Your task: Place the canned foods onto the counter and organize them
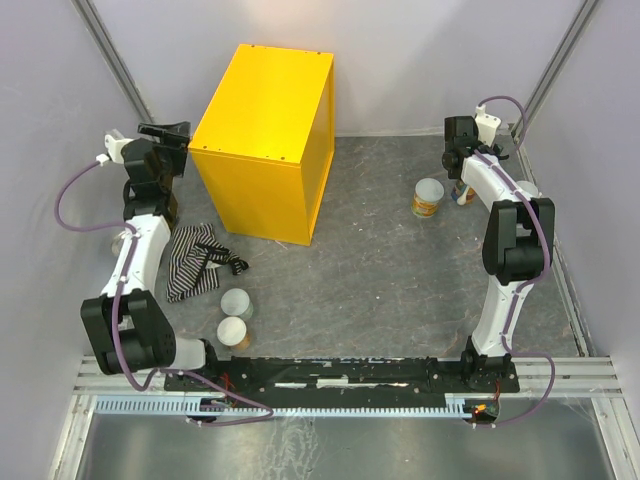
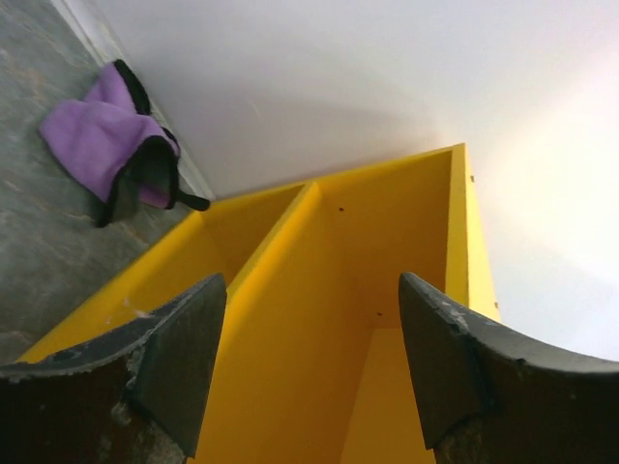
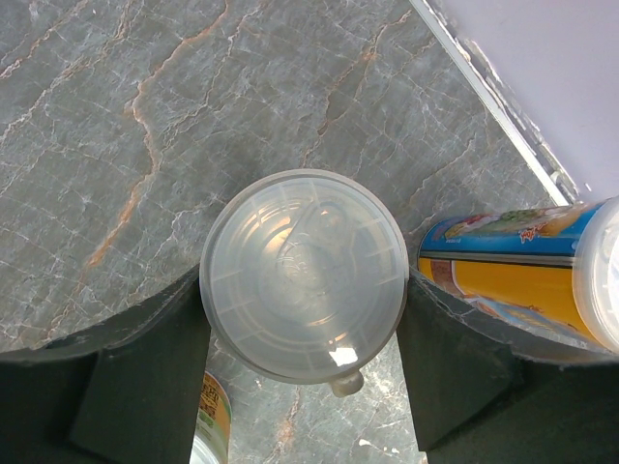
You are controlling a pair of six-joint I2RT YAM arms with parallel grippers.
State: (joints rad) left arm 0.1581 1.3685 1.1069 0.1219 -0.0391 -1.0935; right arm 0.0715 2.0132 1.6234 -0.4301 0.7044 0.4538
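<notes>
The counter (image 1: 265,120), a big yellow cabinet, stands at the back middle. Its hollow side with an inner divider (image 2: 387,222) fills the left wrist view. My left gripper (image 1: 165,132) hovers at its left side, open (image 2: 311,290), with nothing between the fingers. At the right, my right gripper (image 1: 455,160) points down, shut (image 3: 302,285) on a can with a pale translucent lid (image 3: 305,261); both fingers touch its rim. A blue-and-orange can stands beside it. An orange can (image 1: 428,197) stands nearby. Two pale-lidded cans (image 1: 237,303) (image 1: 233,332) stand near the left arm's base.
A striped black-and-white cloth (image 1: 195,260) lies in front of the counter's left corner. It looks purple in the left wrist view. Another labelled can (image 3: 211,416) shows under my right gripper's left finger. White walls close in both sides.
</notes>
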